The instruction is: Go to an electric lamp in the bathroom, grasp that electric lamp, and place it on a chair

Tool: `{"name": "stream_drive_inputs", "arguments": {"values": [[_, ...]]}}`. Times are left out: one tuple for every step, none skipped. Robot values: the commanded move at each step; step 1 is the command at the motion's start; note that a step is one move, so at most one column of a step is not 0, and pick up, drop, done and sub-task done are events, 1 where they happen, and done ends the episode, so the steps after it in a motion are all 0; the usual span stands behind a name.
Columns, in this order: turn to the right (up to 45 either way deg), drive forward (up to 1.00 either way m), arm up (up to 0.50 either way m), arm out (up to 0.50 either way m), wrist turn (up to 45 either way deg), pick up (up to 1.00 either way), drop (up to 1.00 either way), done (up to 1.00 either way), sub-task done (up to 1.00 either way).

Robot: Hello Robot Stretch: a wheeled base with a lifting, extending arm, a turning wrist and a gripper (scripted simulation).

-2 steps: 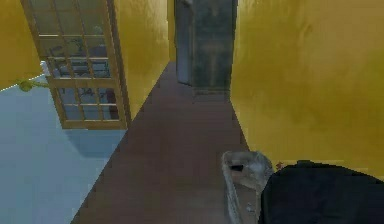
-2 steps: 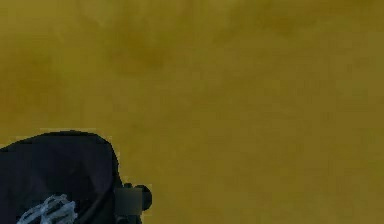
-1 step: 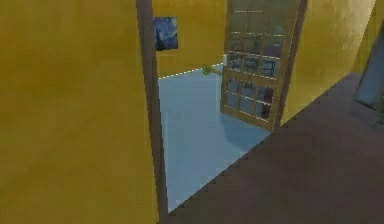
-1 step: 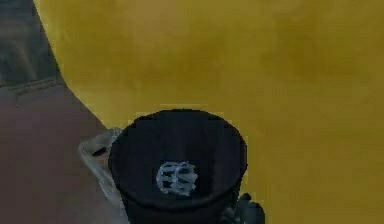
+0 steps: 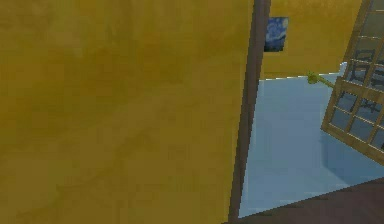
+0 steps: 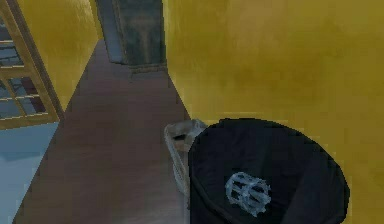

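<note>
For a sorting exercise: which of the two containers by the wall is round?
The black bin; the pale box beside it is smaller and angular.

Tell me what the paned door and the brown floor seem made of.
Door: pale wood frame, judging by its tan colour, around greyish panes that look like glass. Floor: dull dark brown, probably wood or laminate; no grain shows.

Forward view: wall was mustard yellow, faintly mottled; door post dark brown; pale floor beyond read light blue. Wall picture at 1 o'clock showed dark blue with pale swirls. Paned door at 3 o'clock had tan framing and blue-grey panes. Arm side view: floorboards were dark reddish brown; round bin at 5 o'clock black, with a grey lattice object inside; box beside it off-white.
</note>
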Motion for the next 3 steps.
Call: {"name": "stream_drive_inputs", "arguments": {"values": [[0.0,0.0,0.5,0.0,0.0,0.0,0.0,0.0,0.0],[0.0,0.0,0.36,0.0,0.0,0.0,0.0,0.0,0.0],[0.0,0.0,0.0,0.24,0.0,0.0,0.0,0.0,0.0]]}}
